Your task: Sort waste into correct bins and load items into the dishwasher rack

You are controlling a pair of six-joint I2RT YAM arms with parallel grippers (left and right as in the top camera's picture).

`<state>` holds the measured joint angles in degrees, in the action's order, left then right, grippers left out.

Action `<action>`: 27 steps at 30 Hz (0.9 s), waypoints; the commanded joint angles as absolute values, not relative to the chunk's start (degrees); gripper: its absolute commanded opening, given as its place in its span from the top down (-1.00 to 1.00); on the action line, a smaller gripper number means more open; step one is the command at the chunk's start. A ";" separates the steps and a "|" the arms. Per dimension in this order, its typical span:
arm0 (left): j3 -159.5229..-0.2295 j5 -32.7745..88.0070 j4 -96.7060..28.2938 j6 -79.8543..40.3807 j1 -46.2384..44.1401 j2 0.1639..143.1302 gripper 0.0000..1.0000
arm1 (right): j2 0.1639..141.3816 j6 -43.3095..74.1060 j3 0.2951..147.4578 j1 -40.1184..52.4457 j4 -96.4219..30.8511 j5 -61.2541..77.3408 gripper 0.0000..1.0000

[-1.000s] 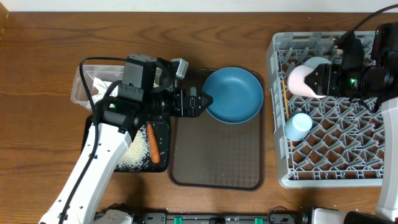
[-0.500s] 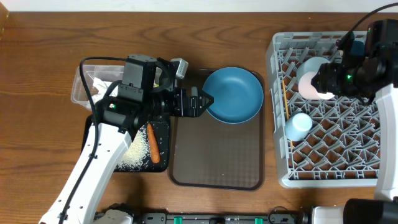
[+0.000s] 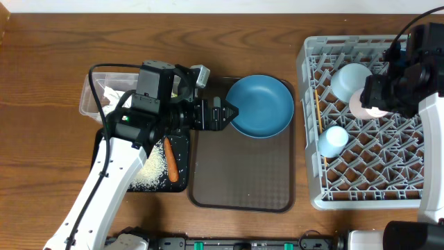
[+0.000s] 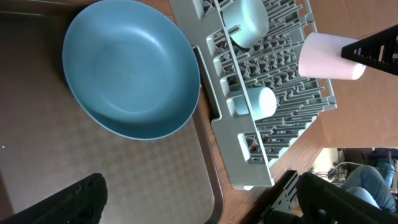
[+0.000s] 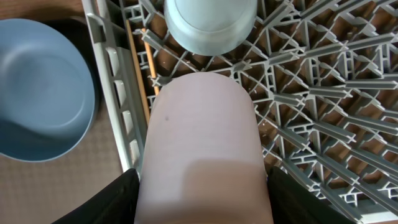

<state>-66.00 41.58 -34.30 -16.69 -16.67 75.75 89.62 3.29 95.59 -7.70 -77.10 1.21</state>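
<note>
One pink cup (image 5: pixel 202 124), a smooth matt cylinder, is pinched in the right pincer (image 3: pixel 373 101). Its long axis runs along the fingers, over the grey lattice rack (image 3: pixel 378 170) at middle right of frame. It hangs just below the pale-blue bowl (image 3: pixel 350 78). Left pincer (image 3: pixel 223 114) spread, empty, at the glossy blue plate (image 3: pixel 260 105) rim.

A lab bench, seemingly — wooden table (image 3: pixel 41 83), dishwasher rack (image 3: pixel 361 173) (robot arm (image 3: pixel 104 180) mounted).

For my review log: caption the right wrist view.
Right end effector holds the pink cup over the dishwasher rack, pale-blue bowl ahead, blue plate left.
</note>
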 commanded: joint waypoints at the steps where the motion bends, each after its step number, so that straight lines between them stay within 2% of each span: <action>1: -65.76 41.28 -34.37 -16.51 -16.67 75.99 -0.99 | 90.45 4.29 96.57 -8.40 -76.99 0.01 0.35; 12: -65.76 41.28 -34.37 -16.51 -16.67 75.99 -0.99 | 95.66 4.23 96.20 -8.40 -77.01 -0.01 0.44; 27: -65.76 41.28 -34.37 -16.51 -16.67 75.99 -0.99 | 101.21 4.21 95.77 -9.45 -77.41 -0.71 0.42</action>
<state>-66.00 41.58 -34.30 -16.69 -16.67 75.75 100.31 3.49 95.57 -8.84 -77.30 0.14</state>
